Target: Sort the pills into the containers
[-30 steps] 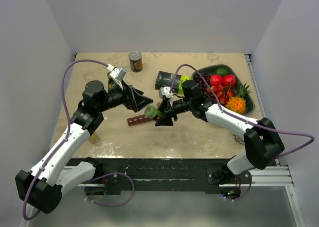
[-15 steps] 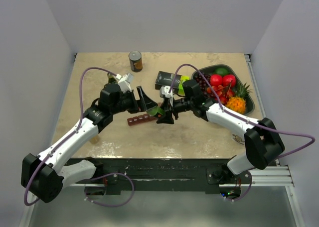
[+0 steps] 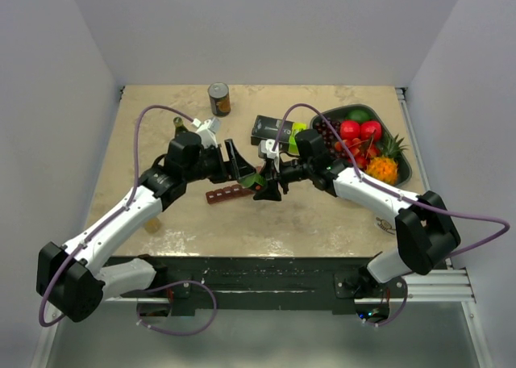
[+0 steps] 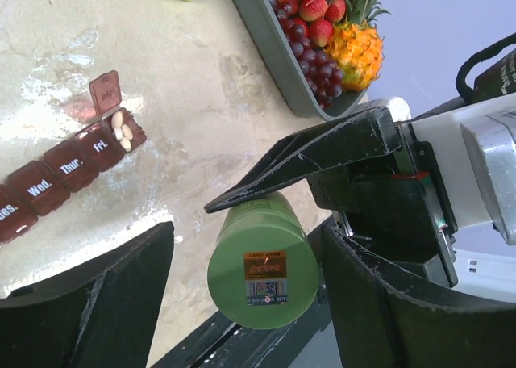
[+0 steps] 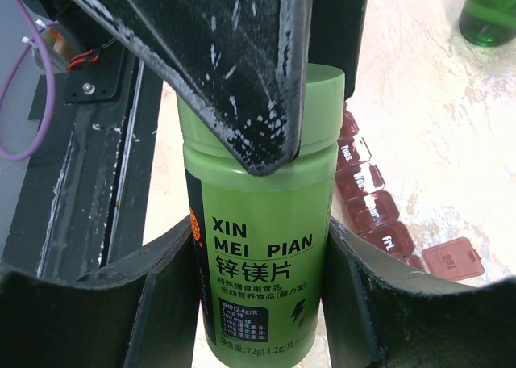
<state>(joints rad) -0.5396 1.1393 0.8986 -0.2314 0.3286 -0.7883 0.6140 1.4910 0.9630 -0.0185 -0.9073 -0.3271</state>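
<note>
Left wrist view: the green bottle [image 4: 262, 259] was found clamped in the right claw [image 5: 258, 247], apparently presented for uncapping. The left claw [image 4: 246, 247] was held parted astride its end. The containers [image 4: 72, 166] lay at mid-left on the surface [image 4: 201, 102], the lid just past Friday's raised, white pills [image 4: 121, 130] inside.

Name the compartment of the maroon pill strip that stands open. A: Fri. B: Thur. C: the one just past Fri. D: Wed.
C: on the maroon pill strip, the compartment past the shut Fri. lid has its own lid flipped up, with white pills inside.
</note>
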